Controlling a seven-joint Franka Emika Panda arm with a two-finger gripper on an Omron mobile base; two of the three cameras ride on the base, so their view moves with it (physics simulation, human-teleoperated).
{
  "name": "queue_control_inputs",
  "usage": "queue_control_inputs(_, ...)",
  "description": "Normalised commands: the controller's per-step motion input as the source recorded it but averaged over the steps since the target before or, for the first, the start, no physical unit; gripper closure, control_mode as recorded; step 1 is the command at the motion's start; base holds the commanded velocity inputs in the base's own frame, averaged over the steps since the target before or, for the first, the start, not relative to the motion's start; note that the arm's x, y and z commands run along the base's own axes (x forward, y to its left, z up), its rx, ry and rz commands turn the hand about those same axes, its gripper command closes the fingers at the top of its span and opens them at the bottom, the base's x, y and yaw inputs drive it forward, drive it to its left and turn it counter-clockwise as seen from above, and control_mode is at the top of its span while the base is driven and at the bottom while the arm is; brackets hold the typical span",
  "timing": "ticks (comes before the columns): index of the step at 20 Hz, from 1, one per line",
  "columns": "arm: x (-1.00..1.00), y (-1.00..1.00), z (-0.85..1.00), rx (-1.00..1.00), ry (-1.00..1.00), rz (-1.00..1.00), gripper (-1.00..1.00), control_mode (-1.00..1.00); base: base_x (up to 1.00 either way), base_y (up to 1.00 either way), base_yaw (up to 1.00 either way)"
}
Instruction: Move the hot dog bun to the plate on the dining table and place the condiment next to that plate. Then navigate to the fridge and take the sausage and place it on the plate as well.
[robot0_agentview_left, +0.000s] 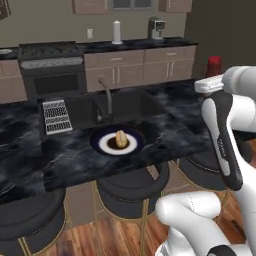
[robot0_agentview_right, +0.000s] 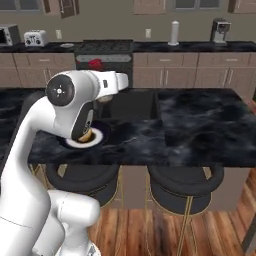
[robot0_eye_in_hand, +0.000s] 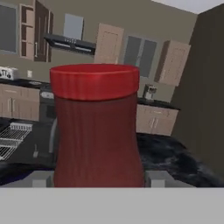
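Here, gripper (robot0_eye_in_hand: 98, 179) clamped around red condiment bottle (robot0_eye_in_hand: 96, 127), raised above black marble dining counter (robot0_agentview_left: 165, 135). Hot dog bun (robot0_agentview_left: 120, 138) lying on plate (robot0_agentview_left: 107, 145) near front edge, just before sink (robot0_agentview_left: 90, 107); bare marble rightward.

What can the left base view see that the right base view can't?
Left base view: a rack and the faucet on the counter. Right base view: a toaster and a microwave at the back. Both: the plate with the bun, the red bottle and the coffee maker.
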Motion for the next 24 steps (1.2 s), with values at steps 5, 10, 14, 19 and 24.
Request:
queue_control_inputs(5,0.00,0.00,0.00,0.00,0.00,0.00,1.00,1.00,0.63,-0.40,0.56)
queue_control_inputs(10,0.12,-0.16,-0.10,0.04,-0.02,0.08,1.00,-1.00,0.53,-0.46,0.40)
queue_control_inputs(14,0.58,-0.77,-0.74,0.13,-0.06,0.46,1.00,-1.00,0.00,0.00,0.00)
queue_control_inputs(19,0.45,-0.67,-0.89,0.06,-0.08,0.51,1.00,-1.00,0.00,0.00,0.00)
queue_control_inputs(24,0.35,-0.47,-0.92,0.00,0.03,0.46,1.00,-1.00,0.00,0.00,0.00)
